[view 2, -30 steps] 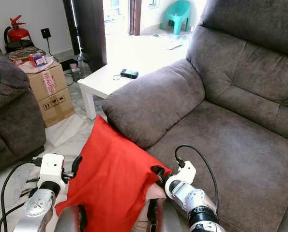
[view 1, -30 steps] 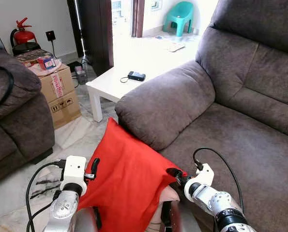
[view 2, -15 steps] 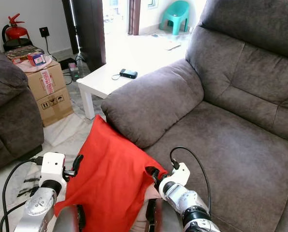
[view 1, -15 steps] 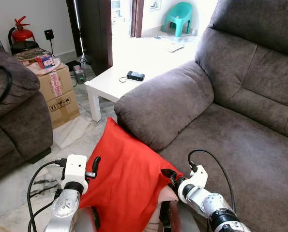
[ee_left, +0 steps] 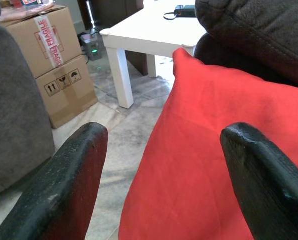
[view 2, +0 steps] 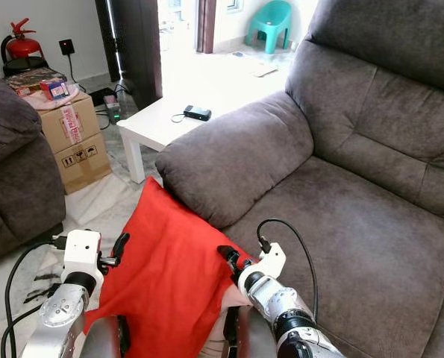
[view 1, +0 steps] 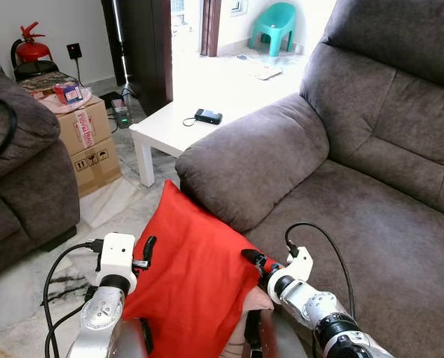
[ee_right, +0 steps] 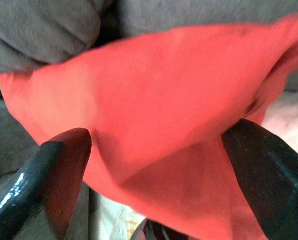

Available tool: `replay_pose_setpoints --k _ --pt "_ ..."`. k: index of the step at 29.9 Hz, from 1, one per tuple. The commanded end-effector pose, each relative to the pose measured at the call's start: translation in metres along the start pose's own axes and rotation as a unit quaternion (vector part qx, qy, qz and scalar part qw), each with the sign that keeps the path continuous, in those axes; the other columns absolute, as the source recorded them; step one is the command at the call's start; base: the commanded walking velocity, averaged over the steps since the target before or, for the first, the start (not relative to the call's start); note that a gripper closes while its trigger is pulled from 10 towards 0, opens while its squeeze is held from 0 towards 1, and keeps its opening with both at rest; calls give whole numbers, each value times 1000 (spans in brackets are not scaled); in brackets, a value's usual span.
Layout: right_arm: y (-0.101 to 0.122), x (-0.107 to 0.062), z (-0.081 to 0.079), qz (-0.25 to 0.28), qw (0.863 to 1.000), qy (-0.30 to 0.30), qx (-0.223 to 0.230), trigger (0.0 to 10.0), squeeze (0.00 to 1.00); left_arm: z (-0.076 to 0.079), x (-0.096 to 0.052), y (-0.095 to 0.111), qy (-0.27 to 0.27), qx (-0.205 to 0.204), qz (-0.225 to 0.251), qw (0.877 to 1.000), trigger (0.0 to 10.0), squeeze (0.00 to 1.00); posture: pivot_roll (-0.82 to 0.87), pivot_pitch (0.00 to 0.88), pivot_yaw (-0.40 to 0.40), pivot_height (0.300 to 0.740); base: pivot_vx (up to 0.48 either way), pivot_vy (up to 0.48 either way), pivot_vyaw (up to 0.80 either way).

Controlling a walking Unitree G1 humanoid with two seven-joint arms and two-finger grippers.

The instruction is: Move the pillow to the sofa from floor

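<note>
1. The red pillow is seen upright against the front of the grey sofa, its top corner tucked below the armrest and its lower part hidden behind the robot's body; it is not on the seat.
2. The right gripper is placed at the pillow's right edge, beside the seat front. In the right wrist view its fingers are spread wide with the red cloth bulging between them; whether the pads press the cloth cannot be told.
3. The left gripper is held at the pillow's left edge. In the left wrist view its fingers stand wide apart, one over the floor and one before the cloth; nothing is seen gripped.
4. A marble floor lies left of the pillow.
5. A white table stands beyond the armrest, with a small black device on it.
6. A cardboard box marked "FRAGILE" is noted left of the table, next to a second sofa.
7. A red extinguisher stands by the far wall, and a teal chair right of the doorway.
</note>
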State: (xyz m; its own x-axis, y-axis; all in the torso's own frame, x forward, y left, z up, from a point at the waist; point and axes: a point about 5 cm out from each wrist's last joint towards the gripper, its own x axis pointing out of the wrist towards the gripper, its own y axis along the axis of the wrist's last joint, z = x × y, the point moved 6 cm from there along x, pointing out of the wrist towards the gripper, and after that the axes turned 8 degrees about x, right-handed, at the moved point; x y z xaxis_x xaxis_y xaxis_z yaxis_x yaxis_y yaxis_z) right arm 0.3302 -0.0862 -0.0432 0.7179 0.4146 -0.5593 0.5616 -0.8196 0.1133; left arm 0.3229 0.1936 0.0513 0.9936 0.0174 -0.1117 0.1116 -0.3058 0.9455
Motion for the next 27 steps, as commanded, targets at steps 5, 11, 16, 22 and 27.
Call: replay_pose_setpoints --k 5,11,16,22,27 --pt "-6 3 4 -18 997 -31 -68 10000 0 2 0 3 -1 -6 4 1000 10000 0 148 0 -154 560 0 0 0" --pt "2 0 16 5 992 -66 -104 10000 0 3 -1 2 1 -8 2 1000 10000 0 150 0 -166 560 0 0 0" --pt "4 1 15 14 993 -68 -92 10000 0 5 -4 1 4 -11 0 1000 10000 0 157 0 -177 560 0 0 0" --pt "0 4 6 20 998 -43 -34 10000 0 3 -9 1 11 -13 0 1000 10000 0 171 0 -193 560 0 0 0" --pt "-7 6 7 15 999 -40 -28 10000 0 -12 -7 19 32 -19 25 999 10000 0 179 0 -198 560 0 0 0"
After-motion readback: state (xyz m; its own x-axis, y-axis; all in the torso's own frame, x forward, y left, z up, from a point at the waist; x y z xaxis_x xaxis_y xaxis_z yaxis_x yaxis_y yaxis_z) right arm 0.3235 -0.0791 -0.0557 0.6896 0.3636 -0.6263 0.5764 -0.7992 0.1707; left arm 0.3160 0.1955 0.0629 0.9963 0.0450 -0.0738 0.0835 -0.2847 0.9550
